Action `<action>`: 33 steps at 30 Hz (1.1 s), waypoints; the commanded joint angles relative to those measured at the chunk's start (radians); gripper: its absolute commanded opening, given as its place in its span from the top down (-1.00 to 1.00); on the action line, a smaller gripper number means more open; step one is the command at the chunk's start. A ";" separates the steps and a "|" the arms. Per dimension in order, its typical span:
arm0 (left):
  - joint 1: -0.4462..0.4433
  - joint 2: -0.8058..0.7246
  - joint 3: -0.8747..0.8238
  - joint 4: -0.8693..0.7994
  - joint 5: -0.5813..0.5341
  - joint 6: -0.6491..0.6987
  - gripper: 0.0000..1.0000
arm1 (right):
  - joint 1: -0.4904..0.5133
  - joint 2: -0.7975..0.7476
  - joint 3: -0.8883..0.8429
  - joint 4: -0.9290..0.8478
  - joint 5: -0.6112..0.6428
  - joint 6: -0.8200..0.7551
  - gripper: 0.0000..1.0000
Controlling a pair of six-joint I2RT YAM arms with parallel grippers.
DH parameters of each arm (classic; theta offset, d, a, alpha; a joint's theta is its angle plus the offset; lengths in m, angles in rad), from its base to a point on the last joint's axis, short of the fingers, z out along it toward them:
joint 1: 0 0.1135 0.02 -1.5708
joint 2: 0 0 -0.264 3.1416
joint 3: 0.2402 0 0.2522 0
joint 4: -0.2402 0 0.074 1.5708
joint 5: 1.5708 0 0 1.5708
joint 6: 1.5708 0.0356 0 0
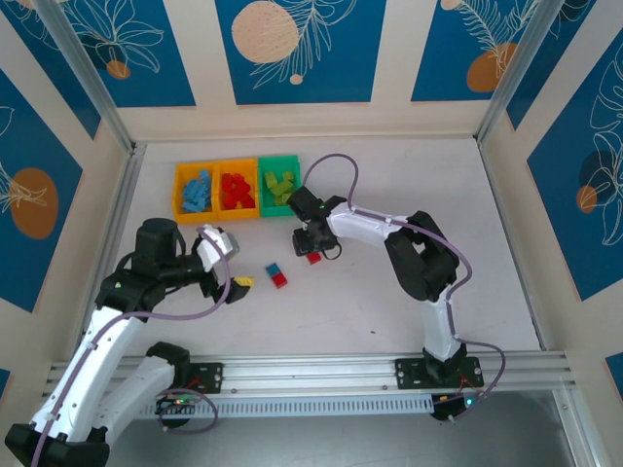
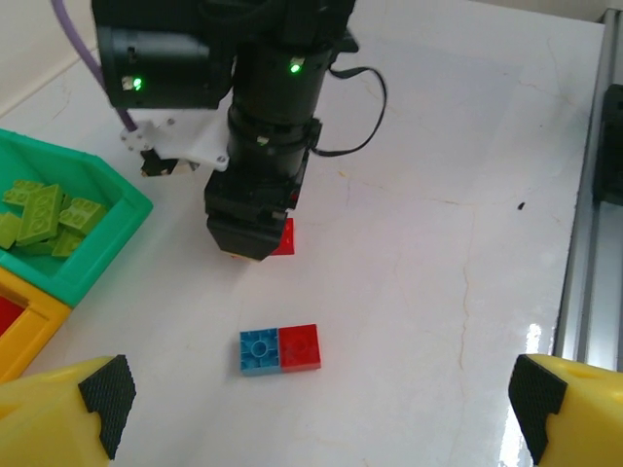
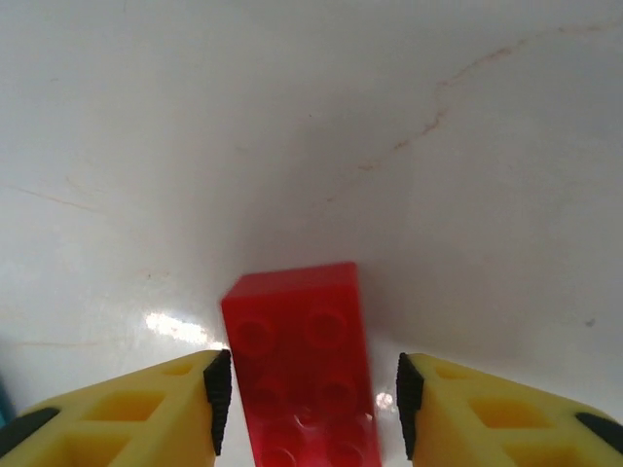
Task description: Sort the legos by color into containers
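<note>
A red brick [image 3: 302,360] lies flat on the white table between my right gripper's [image 3: 311,404] yellow fingers [image 3: 146,409]. That gripper is open and straddles the brick, with a gap on its right side. From above, the right gripper [image 1: 311,248] points down over this red brick [image 1: 314,258]. A light blue brick [image 2: 260,352] and a red brick [image 2: 301,347] lie joined side by side ahead of my left gripper [image 2: 316,404], which hangs open and holds nothing. The three bins stand in a row at the back: orange with blue bricks [image 1: 197,192], orange with red bricks [image 1: 238,191], green with lime bricks [image 1: 280,184].
The green bin's corner [image 2: 117,219] and an orange bin edge [image 2: 24,326] sit at the left of the left wrist view. A metal rail [image 1: 321,370] runs along the table's near edge. Bare white table spreads to the right of the bricks.
</note>
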 commanded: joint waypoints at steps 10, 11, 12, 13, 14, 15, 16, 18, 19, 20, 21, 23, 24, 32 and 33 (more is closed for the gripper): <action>-0.006 -0.015 0.000 -0.019 0.037 0.011 -1.00 | 0.003 -0.065 0.057 -0.046 0.013 -0.023 0.32; -0.006 -0.020 0.001 -0.016 0.027 0.004 -1.00 | 0.006 -0.088 0.059 -0.037 0.015 -0.021 0.31; -0.006 -0.026 0.001 -0.006 0.011 -0.009 -1.00 | 0.003 -0.115 0.059 -0.025 0.016 -0.016 0.32; -0.006 -0.033 0.000 0.012 -0.009 -0.033 -1.00 | 0.003 -0.136 0.063 -0.011 0.015 -0.013 0.32; -0.007 -0.042 -0.003 0.044 -0.036 -0.075 -1.00 | 0.004 -0.156 0.069 0.007 0.011 -0.010 0.32; -0.007 -0.047 -0.007 0.080 -0.064 -0.124 -1.00 | 0.005 -0.169 0.077 0.028 0.004 -0.008 0.32; -0.006 -0.052 -0.010 0.125 -0.105 -0.198 -1.00 | 0.003 -0.178 0.087 0.056 -0.006 -0.007 0.32; -0.007 -0.049 -0.009 0.206 -0.208 -0.361 -1.00 | 0.002 -0.179 0.107 0.121 -0.024 -0.005 0.32; -0.007 -0.043 -0.001 0.230 -0.282 -0.457 -1.00 | 0.000 -0.169 0.124 0.155 -0.035 -0.003 0.32; -0.007 -0.035 0.010 0.239 -0.344 -0.529 -1.00 | -0.003 -0.148 0.151 0.182 -0.047 -0.003 0.32; -0.006 -0.023 0.025 0.237 -0.394 -0.597 -1.00 | -0.005 -0.126 0.181 0.199 -0.055 -0.005 0.32; -0.007 0.004 0.055 0.219 -0.446 -0.686 -1.00 | -0.008 -0.054 0.266 0.228 -0.074 -0.008 0.32; -0.006 0.016 0.065 0.210 -0.459 -0.721 -1.00 | -0.009 -0.019 0.307 0.234 -0.087 -0.011 0.32; -0.007 0.072 0.087 0.136 -0.480 -0.918 -1.00 | 0.001 0.331 0.762 0.238 -0.136 -0.064 0.29; -0.007 0.065 0.074 0.142 -0.484 -0.932 -1.00 | 0.000 0.371 0.819 0.227 -0.138 -0.071 0.28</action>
